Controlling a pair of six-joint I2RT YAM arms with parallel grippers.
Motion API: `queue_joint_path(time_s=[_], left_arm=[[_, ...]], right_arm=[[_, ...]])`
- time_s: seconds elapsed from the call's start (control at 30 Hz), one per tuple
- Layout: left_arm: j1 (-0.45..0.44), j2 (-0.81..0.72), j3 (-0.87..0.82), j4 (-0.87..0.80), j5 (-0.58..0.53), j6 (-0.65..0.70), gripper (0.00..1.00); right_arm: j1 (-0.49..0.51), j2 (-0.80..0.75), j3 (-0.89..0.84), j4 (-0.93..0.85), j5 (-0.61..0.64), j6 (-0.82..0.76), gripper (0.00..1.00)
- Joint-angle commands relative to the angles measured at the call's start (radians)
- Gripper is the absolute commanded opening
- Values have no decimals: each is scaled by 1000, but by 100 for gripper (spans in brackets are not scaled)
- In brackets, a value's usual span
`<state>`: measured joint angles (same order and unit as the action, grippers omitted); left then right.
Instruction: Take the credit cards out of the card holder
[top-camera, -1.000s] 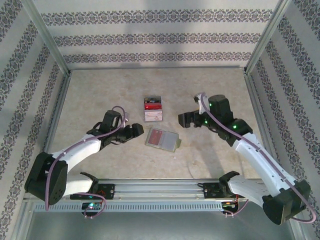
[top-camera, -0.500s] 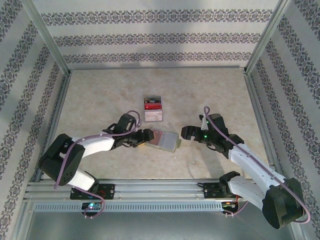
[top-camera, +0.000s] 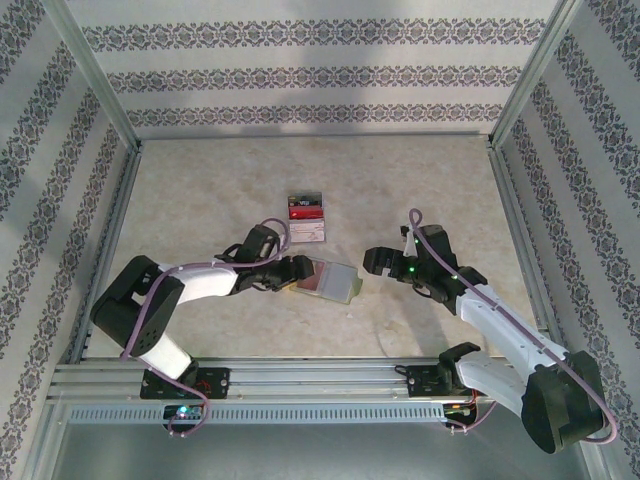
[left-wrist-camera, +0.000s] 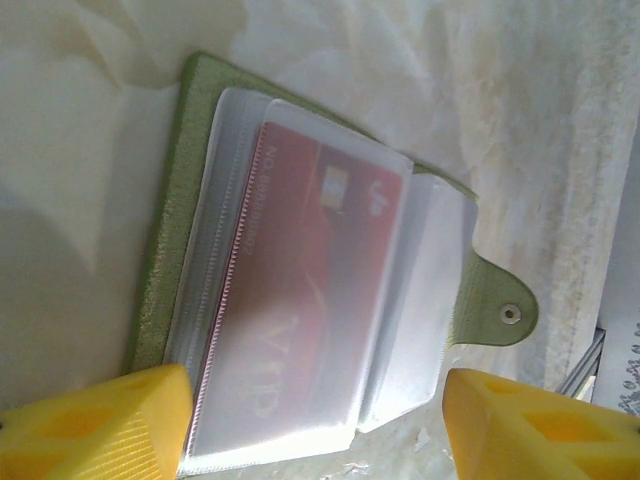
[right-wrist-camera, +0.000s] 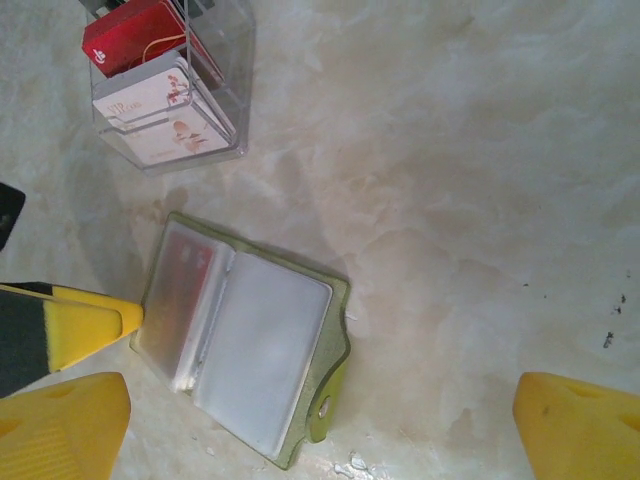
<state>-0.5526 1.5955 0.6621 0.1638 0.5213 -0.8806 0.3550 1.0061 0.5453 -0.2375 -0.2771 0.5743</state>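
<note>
Well, left claw (left-wrist-camera: 320, 430): its two yellow tips (left-wrist-camera: 100, 420) stand apart, one at each side of the near end of the holder. It has hold of nothing that I can see.
Right claw (right-wrist-camera: 320, 440): wide open and empty. It hangs over the table (right-wrist-camera: 450, 200) just to the right of the holder and does not touch it.
Holder (left-wrist-camera: 165, 260): green, lying open and flat on the table between the two claws. Its clear sleeves (left-wrist-camera: 430, 290) face up, and its snap tab (left-wrist-camera: 505, 312) sticks out on one side.
Red card (left-wrist-camera: 320, 270): inside one clear sleeve of the holder. It looks tucked nearly all the way in.
Other sleeves: they look empty to me, but I cannot be sure of each one.
Box (right-wrist-camera: 235, 60): small and clear, near the holder, on the side away from the arms. At least three cards (right-wrist-camera: 165, 110) lie in it, one black, one red and one pale with pink marks.
Done: I think the cards in the box are already out of the holder.
Left to do: the red card needs pulling out of its sleeve. It may be the last one.
</note>
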Motion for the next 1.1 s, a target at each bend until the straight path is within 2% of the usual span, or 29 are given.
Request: queue_joint_path(time_s=[0.0,0.83,1.07], left_arm=[[-21,25,24,23,-1,-5,67],[-85,23,123,-3,46,10,66],[-153,79,186,59,88,-26,66]], right_arm=[[-14,-4,-4,9,11,2,98],[-48,8,-16,10,-4,-10,98],[-96,-6,-37,45,-53,30,98]])
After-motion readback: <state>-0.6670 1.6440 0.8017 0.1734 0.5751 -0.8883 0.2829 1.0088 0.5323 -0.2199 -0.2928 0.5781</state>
